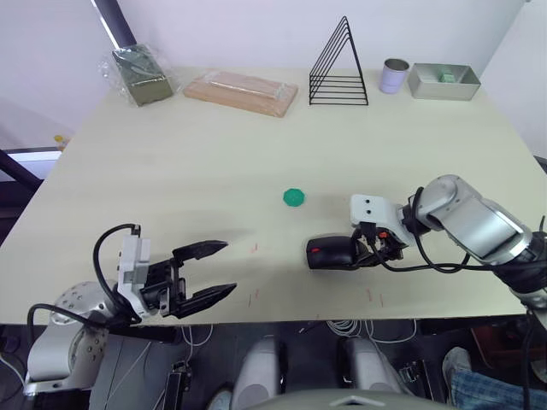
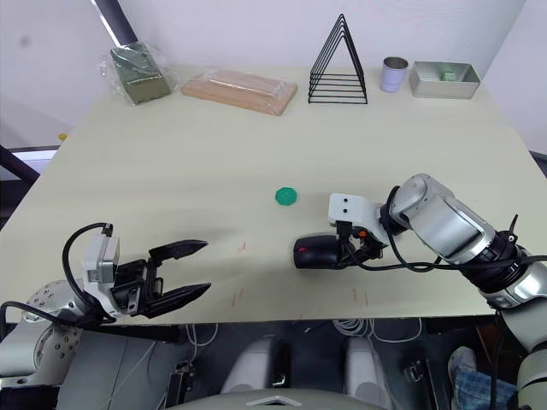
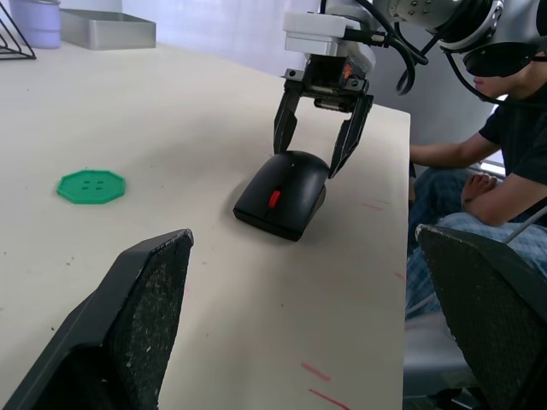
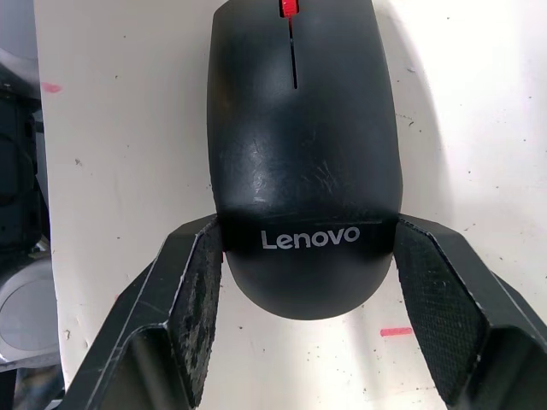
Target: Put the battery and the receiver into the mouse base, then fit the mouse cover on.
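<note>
Nearest the lens, lower left in the left eye view: left gripper (image 1: 215, 270) spread wide, empty. Right of centre — assembled mouse, mouse cover (image 1: 332, 252) on, right gripper (image 1: 369, 253) at its rear. Right wrist view: fingers (image 4: 196, 301) parted, straddling the cover's rear end — contact unclear. Left wrist view: green disc (image 3: 91, 185) left of mouse.

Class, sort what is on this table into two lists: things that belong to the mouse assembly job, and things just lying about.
Belonging to the job:
mouse cover, fitted on the mouse
right gripper, fingers either side of the mouse's rear
left gripper, open, holding nothing

Lying about:
green disc
wire rack
wooden block
metal tin
cup
bagged item
</note>
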{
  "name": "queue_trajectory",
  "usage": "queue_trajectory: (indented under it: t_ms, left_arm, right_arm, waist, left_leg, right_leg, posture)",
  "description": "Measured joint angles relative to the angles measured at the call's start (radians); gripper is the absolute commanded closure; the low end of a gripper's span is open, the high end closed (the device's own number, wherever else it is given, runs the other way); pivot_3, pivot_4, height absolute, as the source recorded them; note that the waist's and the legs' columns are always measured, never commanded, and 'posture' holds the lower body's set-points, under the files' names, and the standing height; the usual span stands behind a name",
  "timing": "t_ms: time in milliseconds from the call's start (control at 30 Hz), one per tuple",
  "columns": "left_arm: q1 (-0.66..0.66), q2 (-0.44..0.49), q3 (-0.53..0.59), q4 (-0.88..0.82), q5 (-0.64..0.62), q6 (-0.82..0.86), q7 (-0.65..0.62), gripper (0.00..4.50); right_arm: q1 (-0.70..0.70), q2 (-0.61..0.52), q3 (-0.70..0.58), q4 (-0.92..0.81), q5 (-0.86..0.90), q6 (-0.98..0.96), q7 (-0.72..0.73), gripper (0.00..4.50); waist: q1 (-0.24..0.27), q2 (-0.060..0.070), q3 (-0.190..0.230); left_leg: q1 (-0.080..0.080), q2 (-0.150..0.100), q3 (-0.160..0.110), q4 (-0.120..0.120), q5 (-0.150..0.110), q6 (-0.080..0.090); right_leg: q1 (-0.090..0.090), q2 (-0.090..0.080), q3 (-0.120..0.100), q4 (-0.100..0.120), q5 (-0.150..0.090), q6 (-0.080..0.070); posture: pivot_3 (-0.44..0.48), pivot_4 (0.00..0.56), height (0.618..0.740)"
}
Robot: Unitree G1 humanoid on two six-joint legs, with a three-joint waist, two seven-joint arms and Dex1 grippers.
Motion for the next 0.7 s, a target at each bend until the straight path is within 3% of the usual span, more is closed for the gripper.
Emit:
queue_trajectory:
  t_ms: [133, 200, 233, 300, 533, 700]
  left_arm:
    - [0.001, -0.001, 0.0, 0.0, 0.003, 0.0, 0.0, 0.0]
    - [0.001, -0.001, 0.0, 0.0, 0.003, 0.0, 0.0, 0.0]
    - [0.001, -0.001, 0.0, 0.0, 0.003, 0.0, 0.0, 0.0]
    - [0.0, -0.001, 0.0, 0.0, 0.003, 0.0, 0.0, 0.0]
    - [0.0, -0.002, 0.0, 0.0, 0.003, 0.0, 0.0, 0.0]
    - [-0.001, -0.002, 0.0, 0.0, 0.003, 0.0, 0.001, 0.0]
  right_arm:
    - [0.0, 0.0, 0.0, 0.0, 0.001, 0.002, 0.001, 1.59]
    - [0.0, 0.003, 0.0, 0.0, 0.002, 0.006, 0.001, 0.93]
    - [0.0, 0.003, 0.0, 0.0, 0.002, 0.006, 0.001, 0.81]
    - [0.0, 0.014, 0.0, 0.0, 0.003, 0.008, -0.003, 0.03]
    - [0.001, 0.021, -0.012, -0.001, 0.01, 0.0, -0.012, 0.03]
    - [0.048, 0.092, -0.205, -0.043, 0.141, -0.025, -0.026, 0.03]
  waist:
    - [0.0, 0.0, 0.0]
    - [0.0, 0.0, 0.0]
    - [0.0, 0.0, 0.0]
    - [-0.001, 0.0, 0.0]
    - [0.0, 0.0, 0.0]
    - [-0.001, 0.0, 0.0]
  left_leg:
    - [0.0, 0.0, 0.0, 0.0, 0.0, 0.0]
    - [0.0, 0.0, 0.0, 0.0, 0.0, 0.0]
    - [0.0, 0.0, 0.0, 0.0, 0.0, 0.0]
    - [0.0, 0.0, 0.0, 0.0, 0.0, 0.0]
    - [0.0, 0.0, 0.0, 0.0, 0.0, 0.0]
    - [0.0, 0.0, 0.0, -0.001, 0.0, 0.0]
  right_leg:
    - [0.0, 0.0, 0.0, 0.0, 0.0, 0.0]
    - [0.0, 0.0, 0.0, 0.0, 0.0, 0.0]
    - [0.0, 0.0, 0.0, 0.0, 0.0, 0.0]
    - [0.0, 0.0, 0.0, 0.0, 0.0, 0.0]
    - [0.0, 0.0, 0.0, 0.0, 0.0, 0.0]
    - [0.0, 0.0, 0.0, 0.0, 0.0, 0.0]
  posture:
    - [0.0, 0.15, 0.74]
    - [0.0, 0.15, 0.74]
    - [0.0, 0.15, 0.74]
    - [0.0, 0.15, 0.74]
    - [0.0, 0.15, 0.74]
    - [0.0, 0.15, 0.74]
